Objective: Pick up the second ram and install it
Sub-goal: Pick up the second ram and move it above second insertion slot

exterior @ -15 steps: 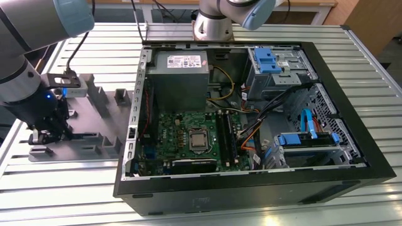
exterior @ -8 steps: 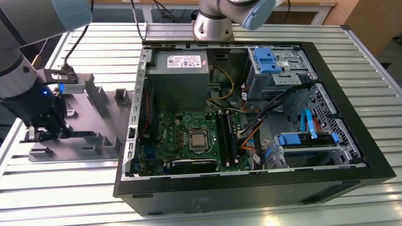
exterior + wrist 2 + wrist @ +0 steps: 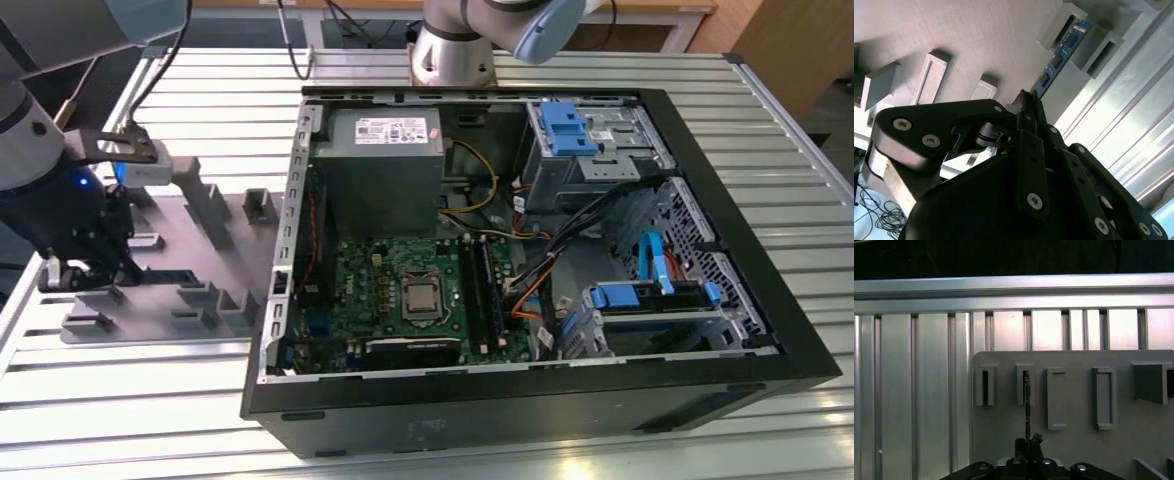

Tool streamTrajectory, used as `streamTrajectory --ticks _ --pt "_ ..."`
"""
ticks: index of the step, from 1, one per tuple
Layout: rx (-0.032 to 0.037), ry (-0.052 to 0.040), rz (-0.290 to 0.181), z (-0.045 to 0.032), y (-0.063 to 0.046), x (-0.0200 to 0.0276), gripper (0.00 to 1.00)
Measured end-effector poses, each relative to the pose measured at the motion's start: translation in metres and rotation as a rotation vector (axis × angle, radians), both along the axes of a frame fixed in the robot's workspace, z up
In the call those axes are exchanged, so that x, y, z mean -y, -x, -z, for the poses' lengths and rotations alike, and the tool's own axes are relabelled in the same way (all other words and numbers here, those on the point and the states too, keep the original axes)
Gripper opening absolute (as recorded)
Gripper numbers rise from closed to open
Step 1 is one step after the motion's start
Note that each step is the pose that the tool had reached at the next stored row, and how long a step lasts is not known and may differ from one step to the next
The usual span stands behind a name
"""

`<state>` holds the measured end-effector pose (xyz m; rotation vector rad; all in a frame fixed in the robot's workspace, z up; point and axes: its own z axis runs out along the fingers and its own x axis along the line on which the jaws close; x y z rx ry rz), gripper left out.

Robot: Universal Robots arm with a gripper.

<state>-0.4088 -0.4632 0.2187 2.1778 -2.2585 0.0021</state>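
The second ram [image 3: 1056, 62] is a narrow blue stick with dark chips. It stands on edge with its far end clear of an upright block of the grey tray [image 3: 979, 35]. In the first wrist view the ram [image 3: 1027, 402] appears edge-on as a thin dark line running from over a slotted block to my gripper [image 3: 1028, 442]. My gripper [image 3: 1026, 102] is shut on the stick's near end. In the exterior view my gripper [image 3: 74, 268] hangs low over the tray [image 3: 200, 265] at the exterior view's left, and the stick shows there as a dark strip to the right of the gripper.
An open black computer case [image 3: 534, 250] lies to the exterior view's right of the tray, holding a green motherboard [image 3: 400, 290] with long black slots [image 3: 481, 290] and a grey power supply [image 3: 380, 150]. Several upright blocks [image 3: 1056, 397] stand on the tray. The table [image 3: 904, 390] is ribbed metal.
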Motion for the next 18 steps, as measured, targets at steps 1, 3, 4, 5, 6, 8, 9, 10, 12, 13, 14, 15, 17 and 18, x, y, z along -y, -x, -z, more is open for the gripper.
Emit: streamTrajectory --ticks 1,3,4,5,6,8,9,10,12,13,14,15,17,18 --pt "0.0000 0.0000 0.000 -0.0025 0.000 0.0000 0.14" --pt "0.0000 -0.0001 0.000 -0.0073 0.000 0.0000 0.14" --pt "0.0000 0.0000 0.000 -0.0099 0.000 0.0000 0.14" --pt "0.0000 0.0000 0.000 -0.0120 0.000 0.0000 0.14" --pt "0.0000 0.0000 0.000 -0.0140 0.000 0.0000 0.14" --pt "0.0001 -0.0001 0.000 -0.0173 0.000 0.0000 0.14" --pt "0.0000 0.0000 0.000 -0.0186 0.000 0.0000 0.14" --pt "0.0000 0.0000 0.000 -0.0196 0.000 0.0000 0.14" --pt "0.0003 -0.0002 0.000 -0.0198 0.000 0.0000 0.14" --pt "0.0003 -0.0003 0.000 -0.0199 0.000 0.0000 0.14" --pt "0.0002 -0.0002 0.000 -0.0199 0.000 0.0000 0.14" --pt "0.0001 -0.0002 0.000 -0.0200 0.000 0.0000 0.14" --pt "0.0000 -0.0001 0.000 -0.0200 0.000 0.0000 0.14" --pt "0.0000 -0.0001 0.000 -0.0201 0.000 0.0000 0.14"
